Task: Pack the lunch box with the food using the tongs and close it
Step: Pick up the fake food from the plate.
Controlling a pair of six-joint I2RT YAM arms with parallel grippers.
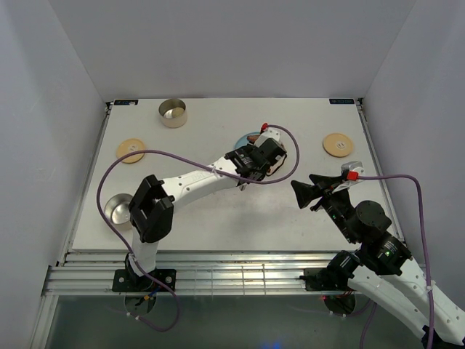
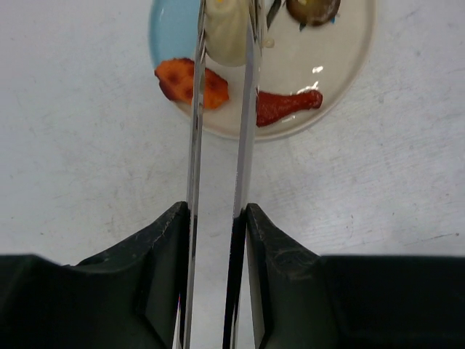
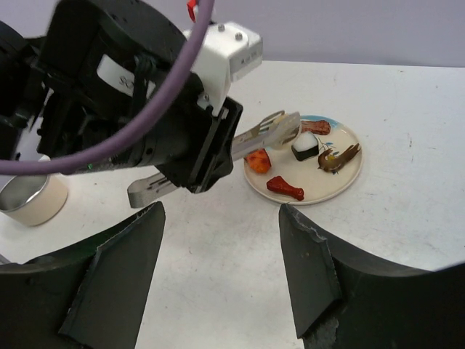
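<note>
**Tongs in the left fingers, tips over the plate**

The white counter (image 1: 218, 218) fills the top view. The left arm (image 1: 189, 185) reaches from the lower left to the middle of the frame, and the right arm (image 1: 378, 247) sits at the lower right.

The plate (image 2: 349, 65) lies at the top middle of the left wrist view. In the top view the left wrist hides most of it.

The far tin (image 1: 172, 113) stands at the upper left of the counter. The near tin (image 1: 118, 209) stands at the left edge, just beside the left arm. Both are uncovered. The left lid (image 1: 131, 150) lies flat between the two tins, and the right lid (image 1: 338, 144) lies at the upper right.

The left fingers (image 2: 163, 247) are clamped on the tongs (image 2: 192, 182), one finger pressing each arm from outside. The tongs run straight up the frame from the fingers to the plate, their arms close together but not touching.

The right fingers (image 3: 123, 269) stand wide apart with nothing between them, pointing at the plate but well apart from it.

The food lies on the plate.
- A white piece (image 2: 227, 33) shows between the tong arms near their tips; I cannot tell whether they touch it.
- An orange piece (image 2: 211, 87) lies under the left tong arm.
- A red piece (image 2: 287, 104) lies just right of the right tong arm.
- A dark piece (image 2: 312, 9) is at the top edge.
</note>
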